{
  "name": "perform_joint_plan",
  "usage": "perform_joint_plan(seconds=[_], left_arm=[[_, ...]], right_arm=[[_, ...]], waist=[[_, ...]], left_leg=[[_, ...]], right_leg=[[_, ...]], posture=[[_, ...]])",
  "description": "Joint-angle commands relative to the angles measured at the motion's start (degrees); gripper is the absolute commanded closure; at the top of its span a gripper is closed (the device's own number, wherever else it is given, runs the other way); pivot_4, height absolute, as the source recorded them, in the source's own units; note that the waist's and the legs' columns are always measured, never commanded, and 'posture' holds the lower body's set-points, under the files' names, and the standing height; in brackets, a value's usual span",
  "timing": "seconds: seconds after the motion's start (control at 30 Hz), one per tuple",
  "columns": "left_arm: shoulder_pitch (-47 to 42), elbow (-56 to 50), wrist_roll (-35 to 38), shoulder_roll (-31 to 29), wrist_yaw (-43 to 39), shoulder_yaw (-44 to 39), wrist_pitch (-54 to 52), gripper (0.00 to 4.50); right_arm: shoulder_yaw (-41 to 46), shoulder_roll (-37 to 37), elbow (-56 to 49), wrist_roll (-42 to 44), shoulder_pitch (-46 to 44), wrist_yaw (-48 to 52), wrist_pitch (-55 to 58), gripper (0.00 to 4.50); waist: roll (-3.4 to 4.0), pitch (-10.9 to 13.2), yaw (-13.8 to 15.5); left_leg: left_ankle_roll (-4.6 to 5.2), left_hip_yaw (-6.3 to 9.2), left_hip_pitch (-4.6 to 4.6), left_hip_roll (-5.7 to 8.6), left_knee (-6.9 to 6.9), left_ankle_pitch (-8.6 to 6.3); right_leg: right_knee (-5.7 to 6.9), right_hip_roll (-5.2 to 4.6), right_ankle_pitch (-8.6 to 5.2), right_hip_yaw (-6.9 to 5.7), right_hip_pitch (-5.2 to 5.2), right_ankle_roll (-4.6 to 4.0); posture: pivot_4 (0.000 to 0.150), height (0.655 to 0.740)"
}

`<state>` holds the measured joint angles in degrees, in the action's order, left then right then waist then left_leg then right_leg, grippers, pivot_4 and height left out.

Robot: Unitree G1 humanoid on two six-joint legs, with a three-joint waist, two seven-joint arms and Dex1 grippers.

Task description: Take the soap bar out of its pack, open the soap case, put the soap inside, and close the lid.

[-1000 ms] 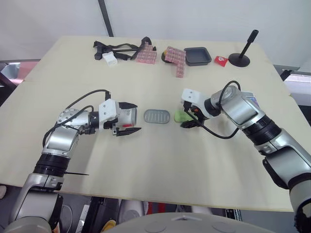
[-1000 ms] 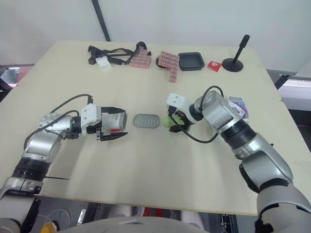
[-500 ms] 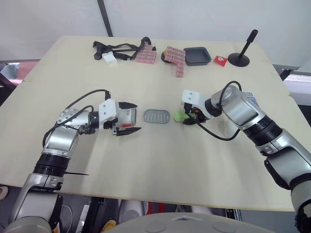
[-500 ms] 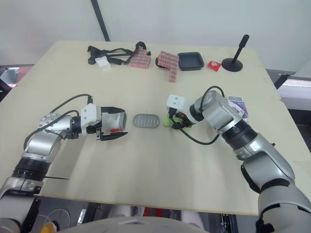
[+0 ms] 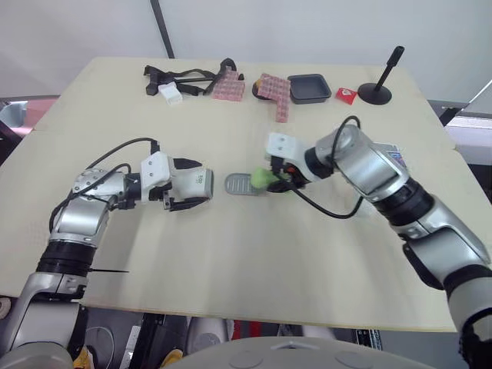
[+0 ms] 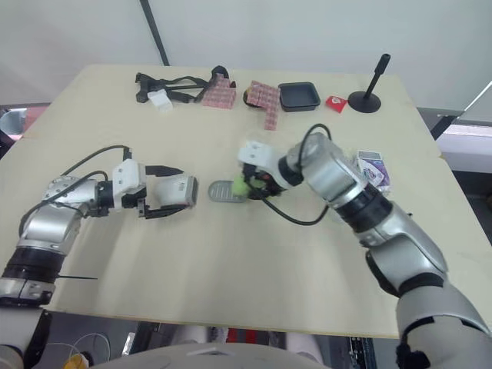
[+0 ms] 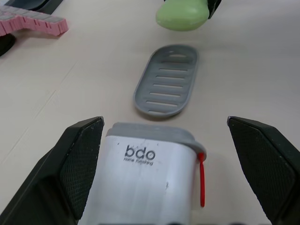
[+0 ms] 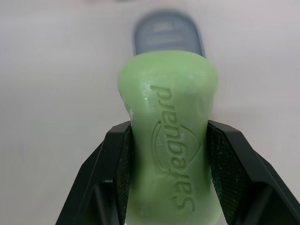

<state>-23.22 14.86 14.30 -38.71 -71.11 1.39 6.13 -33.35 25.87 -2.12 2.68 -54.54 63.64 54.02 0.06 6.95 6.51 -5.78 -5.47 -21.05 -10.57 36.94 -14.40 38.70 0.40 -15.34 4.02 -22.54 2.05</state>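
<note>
My right gripper [image 5: 272, 178], pinching the soap [image 5: 261, 179], has swung left. The soap now hangs over the tray's [image 5: 238, 183] right end, ready to lower. My left gripper [image 5: 201, 184] stands spread around the lid [image 7: 150, 173], left of the tray.

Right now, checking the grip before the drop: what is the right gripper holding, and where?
The right gripper pinches the soap across its narrow waist, one finger on each side.

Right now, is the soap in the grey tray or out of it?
Out. The right gripper holds the green soap clamped by the end of the tray, whose slots lie bare.
</note>
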Motion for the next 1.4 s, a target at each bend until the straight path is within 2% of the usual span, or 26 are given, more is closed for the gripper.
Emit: perform_joint_plan(seconds=[0.03, 0.33, 0.73, 0.93, 0.97, 1.1, 1.27, 1.4], left_arm=[[-0.64, -0.05, 1.68, -1.82, -0.66, -2.60, 0.75, 0.00], [0.43, 1.89, 1.40, -4.83, -0.83, -3.83, 1.80, 0.00], [1.59, -0.29, 1.37, -4.45, 0.06, -3.27, 1.16, 0.00], [1.50, -0.07, 0.89, -4.45, -0.08, -2.90, 1.63, 0.00], [1.28, 0.06, 0.82, -4.39, -0.10, -2.81, 1.66, 0.00], [1.04, 0.46, 0.67, -4.53, -0.38, -2.77, 2.00, 0.00], [0.12, 1.15, 0.38, -4.33, -0.81, -2.37, 2.25, 0.00], [-1.08, 1.01, 1.00, -3.71, -1.50, -1.85, 1.52, 0.00]], right_arm=[[0.07, -0.95, 0.27, 0.07, -2.00, -0.71, -0.64, 2.16], [-2.50, -6.28, 7.83, -1.38, -3.89, -2.55, -4.15, 2.16], [-3.11, -10.68, 14.30, -3.64, -4.55, -4.27, -8.33, 2.16], [-1.00, -12.10, 14.78, -3.42, -5.22, -5.45, -8.63, 0.26], [-0.76, -11.94, 14.32, -3.28, -5.23, -5.30, -8.38, 0.06], [0.21, -11.08, 10.74, -2.82, -4.94, -4.90, -6.83, 0.06], [4.79, -7.16, 1.50, -0.41, -3.36, -4.54, -3.93, 0.06], [11.42, -1.25, -10.60, 4.97, 5.44, -3.18, -5.25, 0.06]], waist=[[0.00, 0.00, 0.22], [0.00, 0.00, -0.25], [0.00, 0.00, -0.35], [0.00, 0.00, -0.57], [0.00, 0.00, -0.55], [-0.01, 0.00, -0.43], [-0.01, 0.00, -0.29], [-0.12, -0.07, 0.70]], left_leg=[[0.00, 0.00, 0.00, 0.03, 0.00, 0.00], [-0.05, 0.00, 0.01, 0.02, 0.00, 0.03], [-0.06, 0.00, 0.00, 0.02, -0.01, 0.04], [-0.08, 0.00, 0.00, 0.01, -0.01, 0.05], [-0.08, 0.00, 0.00, 0.01, -0.01, 0.05], [-0.07, 0.01, 0.01, 0.01, -0.01, 0.05], [-0.07, 0.00, 0.01, 0.02, -0.01, 0.05], [-0.07, 0.01, 0.02, 0.02, -0.02, 0.04]], right_leg=[[0.00, -0.01, 0.00, -0.01, 0.00, 0.00], [0.11, -0.04, 0.00, 0.00, -0.05, -0.01], [0.15, -0.15, -0.02, -0.07, -0.07, -0.04], [0.17, -0.16, -0.02, -0.06, -0.10, -0.04], [0.17, -0.16, -0.02, -0.07, -0.09, -0.04], [0.18, -0.18, -0.02, -0.09, -0.09, -0.04], [0.20, -0.17, -0.02, -0.07, -0.10, -0.04], [0.18, -0.19, -0.02, -0.06, -0.07, -0.04]], posture=[[0.150, 0.7400], [0.150, 0.7400], [0.150, 0.7400], [0.150, 0.7400], [0.150, 0.7400], [0.150, 0.7400], [0.150, 0.7400], [0.150, 0.7400]])
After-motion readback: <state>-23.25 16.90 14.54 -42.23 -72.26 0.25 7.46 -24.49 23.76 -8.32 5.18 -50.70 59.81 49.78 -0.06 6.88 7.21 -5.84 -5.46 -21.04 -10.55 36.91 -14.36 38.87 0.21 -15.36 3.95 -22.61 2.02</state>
